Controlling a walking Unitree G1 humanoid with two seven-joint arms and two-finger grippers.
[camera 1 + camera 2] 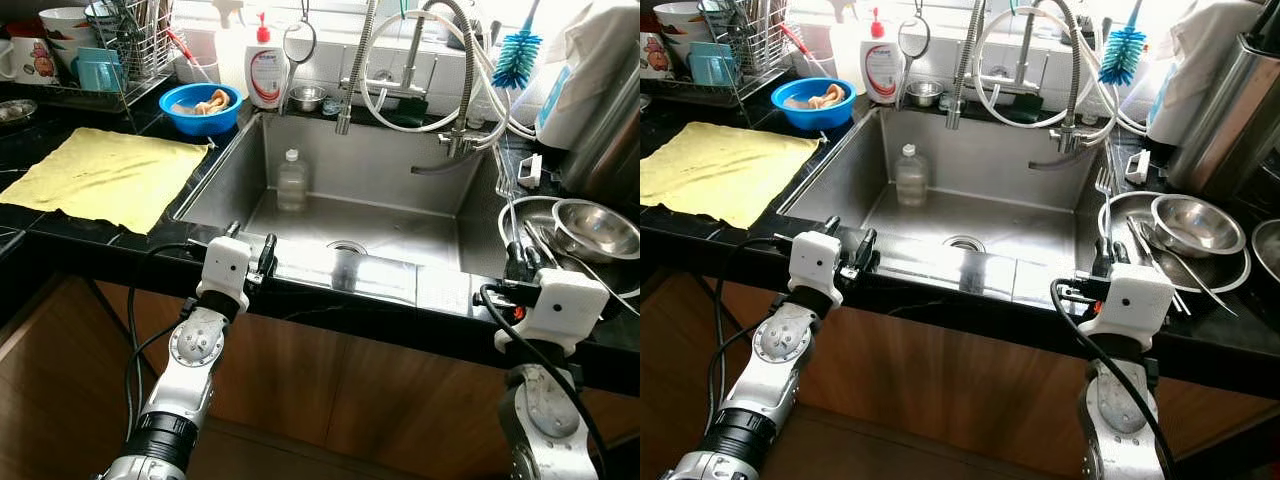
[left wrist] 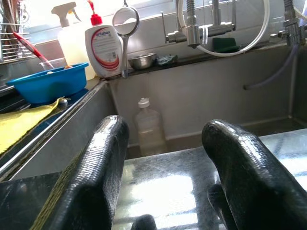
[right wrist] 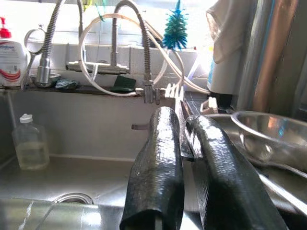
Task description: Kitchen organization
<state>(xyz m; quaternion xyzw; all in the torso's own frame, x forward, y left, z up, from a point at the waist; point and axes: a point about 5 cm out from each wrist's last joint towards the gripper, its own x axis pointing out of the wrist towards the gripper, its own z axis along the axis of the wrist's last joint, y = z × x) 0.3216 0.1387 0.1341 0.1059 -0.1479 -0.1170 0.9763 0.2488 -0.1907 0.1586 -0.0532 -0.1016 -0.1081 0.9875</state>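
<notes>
A steel sink is set in the black counter in front of me. A clear plastic bottle with a white cap stands upright at the sink's back left. My left gripper rests at the sink's front left rim, open with nothing between its fingers. The bottle stands well beyond them. My right gripper sits at the sink's front right corner, shut on a fork, its fingertips close to a plate with a steel bowl and utensils.
A yellow cloth lies on the left counter. Behind it are a blue bowl, a dish rack and a soap bottle. Faucets with hoses and a blue brush stand behind the sink.
</notes>
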